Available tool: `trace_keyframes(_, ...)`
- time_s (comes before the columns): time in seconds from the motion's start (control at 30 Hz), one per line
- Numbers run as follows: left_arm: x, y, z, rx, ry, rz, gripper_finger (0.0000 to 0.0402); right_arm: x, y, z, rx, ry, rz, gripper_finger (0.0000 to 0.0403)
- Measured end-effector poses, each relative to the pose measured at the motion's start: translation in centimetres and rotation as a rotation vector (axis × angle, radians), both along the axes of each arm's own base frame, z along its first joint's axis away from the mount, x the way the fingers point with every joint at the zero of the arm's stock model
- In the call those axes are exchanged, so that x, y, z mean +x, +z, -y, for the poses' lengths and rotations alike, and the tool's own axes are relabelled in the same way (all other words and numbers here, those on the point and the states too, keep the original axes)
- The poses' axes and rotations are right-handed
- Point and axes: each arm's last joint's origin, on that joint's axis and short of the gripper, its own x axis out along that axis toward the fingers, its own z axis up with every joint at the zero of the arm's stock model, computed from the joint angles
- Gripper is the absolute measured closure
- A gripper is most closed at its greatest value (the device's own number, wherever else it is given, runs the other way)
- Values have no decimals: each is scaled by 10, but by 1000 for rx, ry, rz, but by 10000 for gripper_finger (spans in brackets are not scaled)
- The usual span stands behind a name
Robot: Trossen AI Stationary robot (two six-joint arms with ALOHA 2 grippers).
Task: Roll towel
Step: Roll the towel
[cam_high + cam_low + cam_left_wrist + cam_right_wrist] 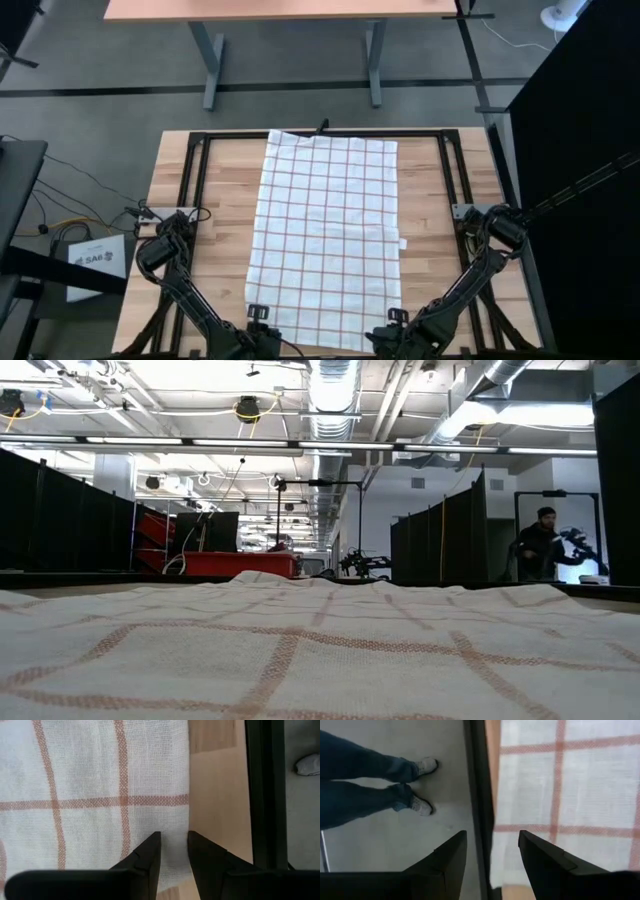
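Nearest the lens in the low view, the towel [320, 650] is spread so close that its coarse weave and reddish-brown grid fill the whole lower half of the shot. From above, the towel [325, 240] is seen lying flat and fully unrolled down the middle of the wooden table [215, 200], running from 12 o'clock at the far edge to 6 o'clock at the near edge, with a small white tag sticking out at roughly 4 o'clock.

Over at about 7 o'clock, the left gripper [258, 316] is parked at the towel's near left corner. In its wrist view the left gripper [173, 851] is shown with its fingers a little apart, cloth visible in the narrow gap between them; whether the fabric is actually pinched can't be told. Bare wood and a black frame rail [265, 790] are seen just beside the towel's hem there.

At about 5 o'clock, the right gripper [397, 318] is set at the near right corner. Its wrist view has the right gripper [492, 851] with fingers clearly spread, straddling the table's edge: one finger over the towel [570, 785], the other over the grey floor. Nothing is clamped.

Also caught past that edge: a person's legs [365, 780] in jeans and light shoes. Another person [540, 545] is seen far back in the room at about 3 o'clock.
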Motion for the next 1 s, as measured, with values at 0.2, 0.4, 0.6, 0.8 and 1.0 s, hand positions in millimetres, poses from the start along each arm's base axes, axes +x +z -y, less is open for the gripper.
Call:
trace_keyframes(0.2, 2, 0, -1, 5, 6, 19, 319, 4, -6, 1, -8, -7, -4, 235)
trace_keyframes(0.4, 2, 0, 0, 5, 7, 23, 319, 9, -29, -3, -12, -26, -47, 235)
trace_keyframes(0.6, 2, 0, 0, 8, 2, 29, 319, 10, -35, -3, -24, -33, -58, 235)
trace_keyframes(0.8, 3, -2, -1, 18, 8, 57, 319, 10, -44, -6, -22, -43, -63, 236)
trace_keyframes(1.0, 1, -9, -2, -3, 32, 71, 335, 11, -46, -4, -39, -58, -62, 261)
